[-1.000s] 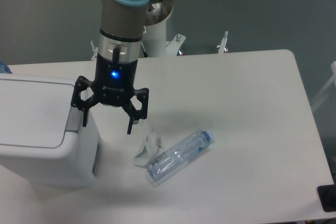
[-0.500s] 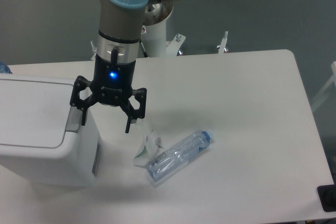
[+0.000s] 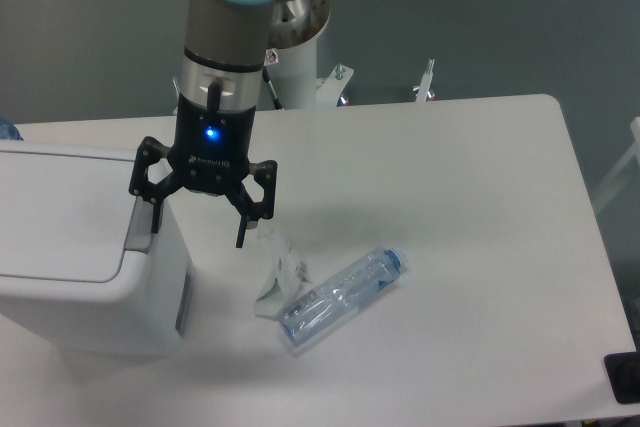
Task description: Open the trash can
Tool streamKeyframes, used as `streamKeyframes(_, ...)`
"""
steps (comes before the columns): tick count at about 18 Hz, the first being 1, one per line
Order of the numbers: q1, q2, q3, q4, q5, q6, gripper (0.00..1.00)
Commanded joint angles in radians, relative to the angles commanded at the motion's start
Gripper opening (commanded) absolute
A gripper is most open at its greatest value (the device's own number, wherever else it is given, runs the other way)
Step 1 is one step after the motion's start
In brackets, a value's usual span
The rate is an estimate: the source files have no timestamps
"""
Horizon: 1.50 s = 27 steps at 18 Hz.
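The trash can (image 3: 80, 247) sits at the table's (image 3: 480, 207) left edge, lid flat and down, its grey push tab (image 3: 138, 227) on the right rim. Directly above that rim the gripper (image 3: 196, 233) hangs tilted, its 2 fingers spread wide and empty, 1 over the tab. Right of it lie a crumpled wrapper (image 3: 280, 272) and a clear bottle (image 3: 343, 297); beyond them bare tabletop runs to the right edge.

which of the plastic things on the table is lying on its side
The clear plastic bottle, lying flat near the table's middle. The white trash can at the left stands upright, lid closed, beside the open claw.
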State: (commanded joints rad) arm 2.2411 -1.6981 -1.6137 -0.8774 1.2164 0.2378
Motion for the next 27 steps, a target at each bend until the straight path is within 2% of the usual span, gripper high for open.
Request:
streamKeyframes(2, -0.005, 0.002, -0.024, 0.0, 0.0, 0.002, 1.0)
streamKeyframes(6, -0.009, -0.006, -0.031, 0.003, 0.002, 0.018, 1.0)
streamKeyframes(14, -0.009, -0.006, -0.014, 0.005, 0.002, 0.02, 1.0)
streamKeyframes(19, 0.006, -0.006, 0.023, 0.005, 0.011, 0.049, 1.0)
streamKeyframes(23, 0.103, -0.038, 0.018, 0.003, 0.225, 0.207, 1.0)
streamKeyframes(25, 0.171, -0.058, -0.001, 0.0, 0.36, 0.308, 1.0)
streamKeyframes(27, 0.242, -0.072, -0.02, 0.003, 0.437, 0.404, 1.0)
